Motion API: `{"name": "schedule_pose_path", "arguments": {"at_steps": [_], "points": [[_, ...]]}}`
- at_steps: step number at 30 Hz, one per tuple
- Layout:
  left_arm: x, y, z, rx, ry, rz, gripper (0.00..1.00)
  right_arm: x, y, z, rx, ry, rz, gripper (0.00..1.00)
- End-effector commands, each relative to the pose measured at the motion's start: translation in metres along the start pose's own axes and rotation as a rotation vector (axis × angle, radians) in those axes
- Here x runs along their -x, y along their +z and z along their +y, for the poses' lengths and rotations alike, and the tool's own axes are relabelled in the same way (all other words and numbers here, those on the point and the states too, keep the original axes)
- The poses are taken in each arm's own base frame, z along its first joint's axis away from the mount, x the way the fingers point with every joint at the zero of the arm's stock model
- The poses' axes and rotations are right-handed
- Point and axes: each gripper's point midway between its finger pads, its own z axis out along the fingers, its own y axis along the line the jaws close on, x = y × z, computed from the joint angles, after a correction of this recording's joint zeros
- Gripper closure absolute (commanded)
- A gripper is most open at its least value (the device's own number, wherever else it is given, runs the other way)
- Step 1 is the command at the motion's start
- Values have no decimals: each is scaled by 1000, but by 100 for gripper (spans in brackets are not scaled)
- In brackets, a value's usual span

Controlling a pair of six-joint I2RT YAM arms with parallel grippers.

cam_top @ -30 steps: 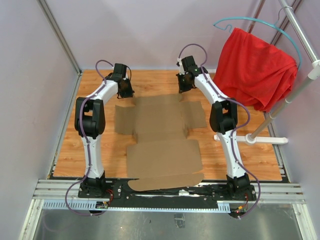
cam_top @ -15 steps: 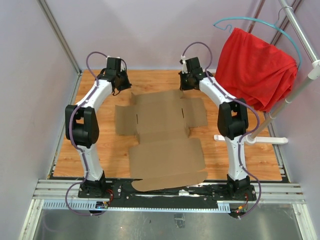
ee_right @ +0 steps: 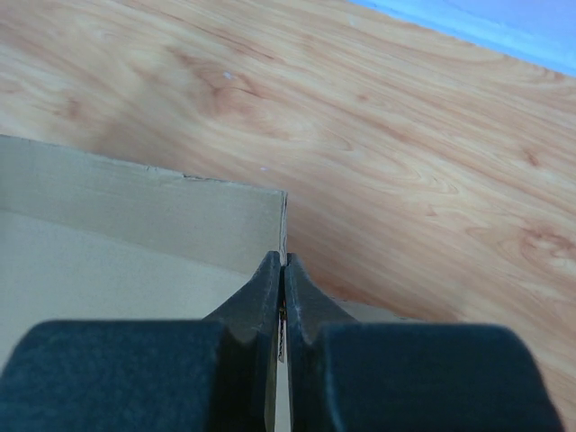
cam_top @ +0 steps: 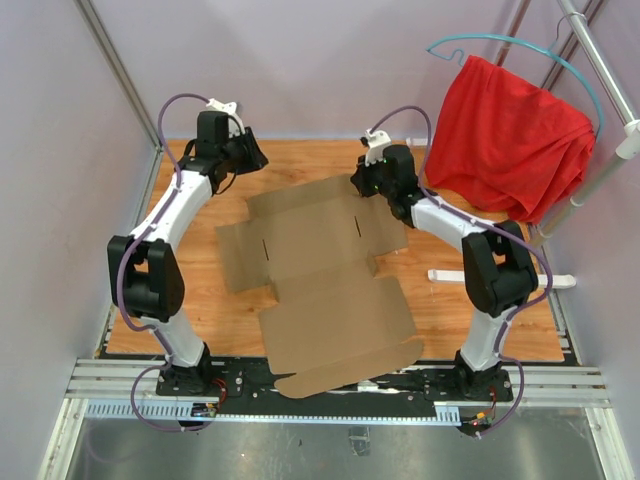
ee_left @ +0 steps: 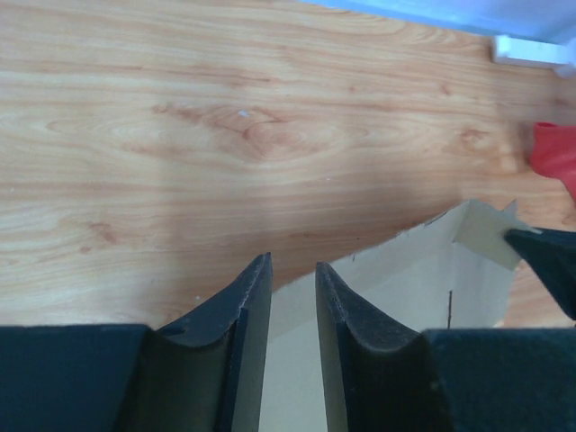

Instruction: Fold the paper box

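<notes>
One paper box (ee_right: 135,211) corner inside the right claw (ee_right: 283,264).

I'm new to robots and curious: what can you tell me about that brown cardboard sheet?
The paper box is a plain brown, unprinted cardboard sheet, die-cut with side flaps, slits and creases. It lies unfolded and skewed on the wooden table, its rounded near flap overhanging the edge. The far strip is tilted up, its right corner pinched by the right claw.

The plain brown paper box (cam_top: 320,250) lies unfolded and skewed, its far flap raised.
</notes>
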Motion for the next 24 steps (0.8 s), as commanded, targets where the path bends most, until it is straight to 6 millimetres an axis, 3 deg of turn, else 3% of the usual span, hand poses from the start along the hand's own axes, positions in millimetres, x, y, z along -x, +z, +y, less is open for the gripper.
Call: {"name": "schedule_pose_path", "arguments": {"at_steps": [1, 7, 15, 19, 24], "points": [[23, -24, -36, -171, 92, -83, 66, 56, -28, 23, 63, -80, -309, 99], [7, -36, -71, -351, 147, -13, 64, 54, -56, 28, 68, -74, -347, 99], [-49, -41, -96, -356, 311, 150, 62, 49, -83, 34, 78, -66, -367, 99], [-51, -39, -94, -308, 321, 135, 61, 44, -93, 39, 103, -72, -359, 99], [-52, -50, -105, -362, 324, 121, 59, 34, -108, 43, 111, -85, -337, 99]]}}
